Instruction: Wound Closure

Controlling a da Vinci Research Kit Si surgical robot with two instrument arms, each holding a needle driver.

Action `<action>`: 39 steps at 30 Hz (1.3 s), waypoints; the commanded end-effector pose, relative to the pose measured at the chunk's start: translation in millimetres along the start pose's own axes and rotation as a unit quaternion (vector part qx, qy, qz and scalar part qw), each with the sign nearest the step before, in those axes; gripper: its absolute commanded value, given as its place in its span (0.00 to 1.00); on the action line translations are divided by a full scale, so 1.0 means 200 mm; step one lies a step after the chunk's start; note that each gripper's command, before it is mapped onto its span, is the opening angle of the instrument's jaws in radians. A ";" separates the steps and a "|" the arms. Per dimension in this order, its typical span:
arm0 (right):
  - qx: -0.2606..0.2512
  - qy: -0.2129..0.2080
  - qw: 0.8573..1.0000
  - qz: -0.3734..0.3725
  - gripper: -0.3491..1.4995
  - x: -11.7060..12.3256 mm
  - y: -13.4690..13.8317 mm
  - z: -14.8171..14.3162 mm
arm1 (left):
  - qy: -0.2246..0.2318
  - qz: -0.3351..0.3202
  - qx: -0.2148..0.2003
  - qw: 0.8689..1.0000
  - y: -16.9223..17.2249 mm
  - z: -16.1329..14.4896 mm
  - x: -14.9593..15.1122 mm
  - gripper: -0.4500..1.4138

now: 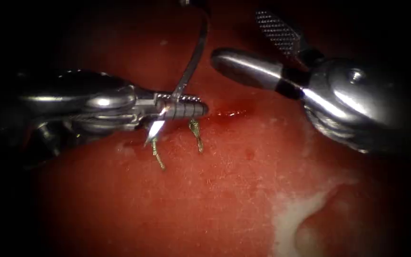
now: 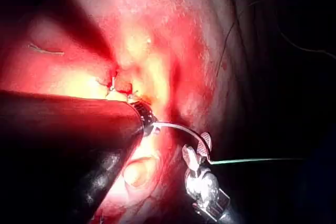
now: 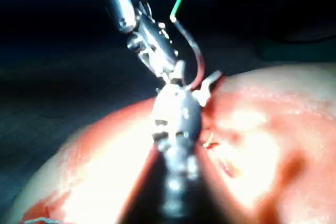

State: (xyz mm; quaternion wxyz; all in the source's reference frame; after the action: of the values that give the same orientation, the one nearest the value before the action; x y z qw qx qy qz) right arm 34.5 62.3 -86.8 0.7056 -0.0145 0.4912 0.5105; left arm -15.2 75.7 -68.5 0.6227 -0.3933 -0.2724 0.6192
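Gripping needle (image 1: 192, 56): left gripper (image 1: 182, 105).

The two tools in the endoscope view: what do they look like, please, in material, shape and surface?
Both are polished silver metal. The left hand has short narrow jaws with ribbed, toothed edges on a rounded, jointed wrist. The right hand has one smooth, rounded jaw and one whose inner face is finely cross-hatched; its bulbous wrist carries a round pivot pin and a dark band. In the left wrist view the left shaft is dark.
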 end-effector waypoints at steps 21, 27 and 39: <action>0.016 -0.002 0.999 -0.052 0.71 -0.004 -0.012 0.014 | -0.002 0.033 -0.007 0.999 -0.002 0.006 -0.010 0.05; 0.017 0.004 0.998 -0.055 0.55 -0.004 -0.013 0.013 | -0.002 0.036 -0.007 0.999 -0.001 0.006 -0.010 0.05; 0.050 0.030 0.990 -0.132 0.00 -0.004 -0.011 0.007 | -0.010 0.037 -0.015 0.999 0.002 0.007 -0.013 0.18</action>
State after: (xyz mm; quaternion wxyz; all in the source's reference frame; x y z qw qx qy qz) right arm 36.3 61.4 -86.9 0.7523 -0.0582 0.5302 0.3867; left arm -16.3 73.5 -68.5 0.5878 -0.4080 -0.2744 0.6425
